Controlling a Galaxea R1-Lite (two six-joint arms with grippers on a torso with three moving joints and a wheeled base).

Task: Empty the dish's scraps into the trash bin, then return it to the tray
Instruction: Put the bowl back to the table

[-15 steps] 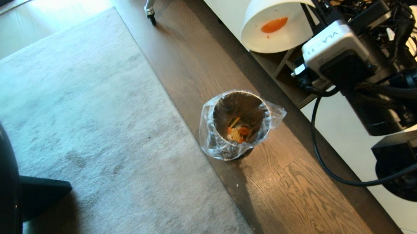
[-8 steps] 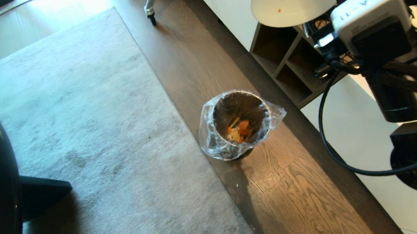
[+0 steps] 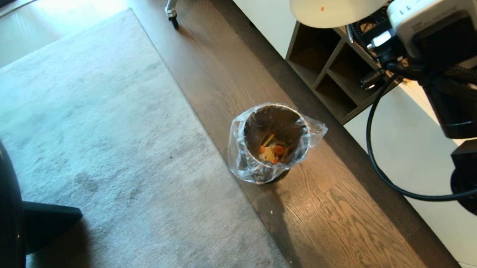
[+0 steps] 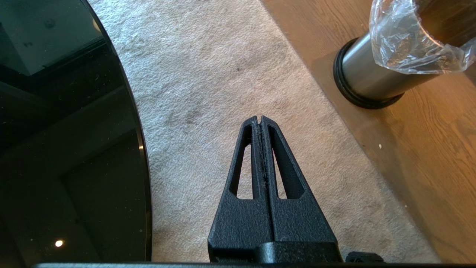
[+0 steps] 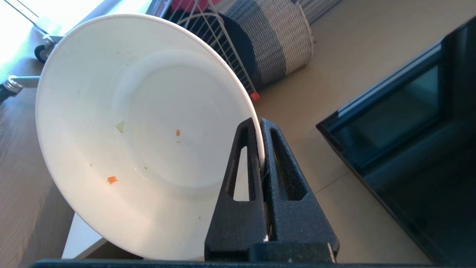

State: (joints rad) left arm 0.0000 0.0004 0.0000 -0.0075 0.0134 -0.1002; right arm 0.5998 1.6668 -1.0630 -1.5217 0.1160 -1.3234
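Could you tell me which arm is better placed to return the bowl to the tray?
The right: the right gripper is clamped on the white bowl's rim. The left gripper hangs shut and empty over the rug. No tray is in view.

Grey rug [image 3: 97,133] on wood floor [image 3: 340,223]; white cabinet [image 3: 407,152] with open wooden cubbies [image 3: 329,69]; striped woven basket [image 5: 275,41]; glossy black round desk [image 4: 55,130].

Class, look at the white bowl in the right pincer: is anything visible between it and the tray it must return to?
That cannot be judged: the tray is in no view. The right pincer grips the dish by its rim, away from the trash bin.
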